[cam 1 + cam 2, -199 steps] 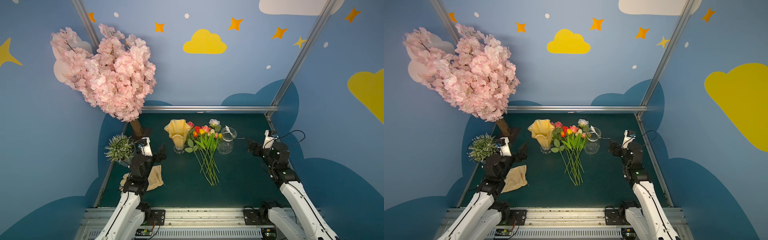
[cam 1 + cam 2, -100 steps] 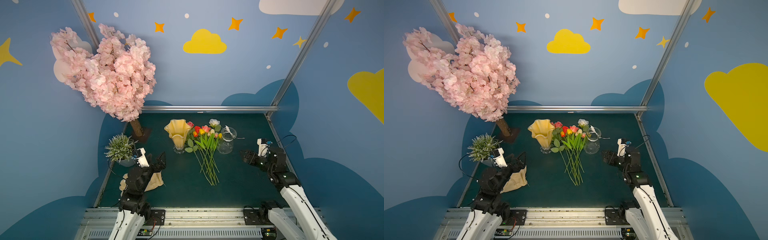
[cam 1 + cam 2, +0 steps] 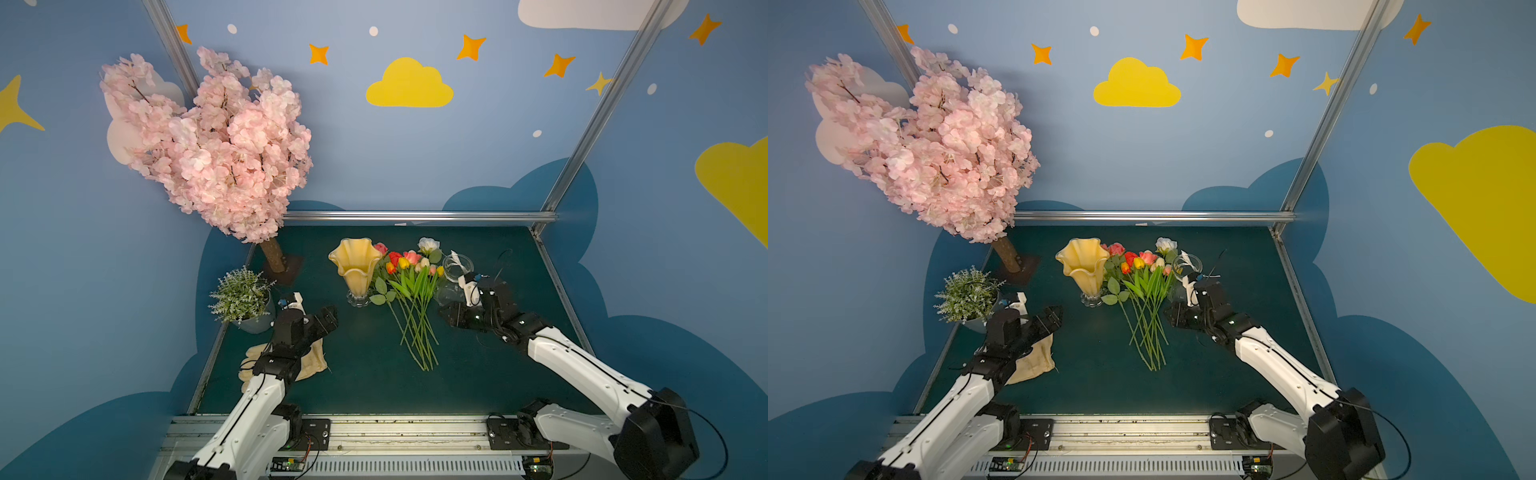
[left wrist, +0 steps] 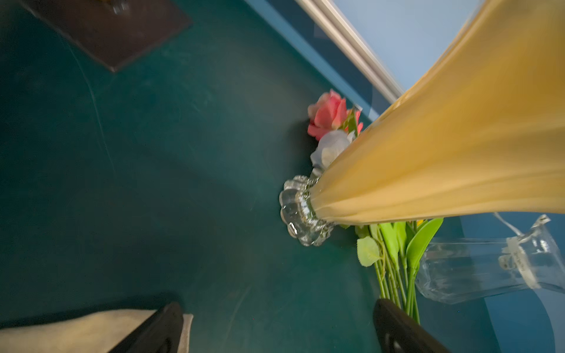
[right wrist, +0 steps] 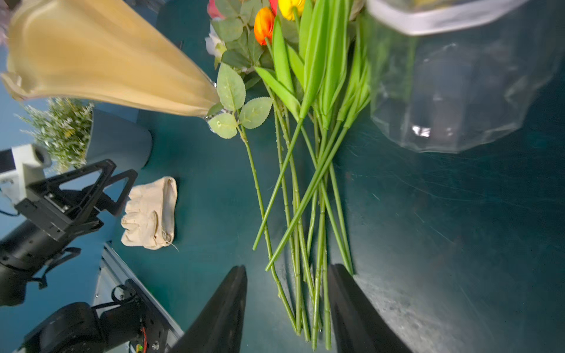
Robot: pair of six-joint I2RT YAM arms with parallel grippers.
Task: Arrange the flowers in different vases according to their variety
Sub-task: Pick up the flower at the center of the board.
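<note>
Hovering low beside the cut ends of the flowers (image 3: 413, 299), the right gripper (image 5: 287, 269) faces the stems with jaws partly apart and nothing gripped, apparently lining up a first pick. The mixed roses and tulips lie bundled on the green table (image 3: 365, 395), heads between the amber vase (image 3: 356, 266) and the clear glass vase (image 3: 457, 266), neither yet holding a stem. The left gripper (image 4: 276, 305), spread wide and empty, hangs over a cloth (image 3: 311, 361), facing the amber vase.

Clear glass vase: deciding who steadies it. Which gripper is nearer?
Right. The right gripper is beside the clear glass vase; the left gripper sits beyond the flowers and amber vase.
</note>
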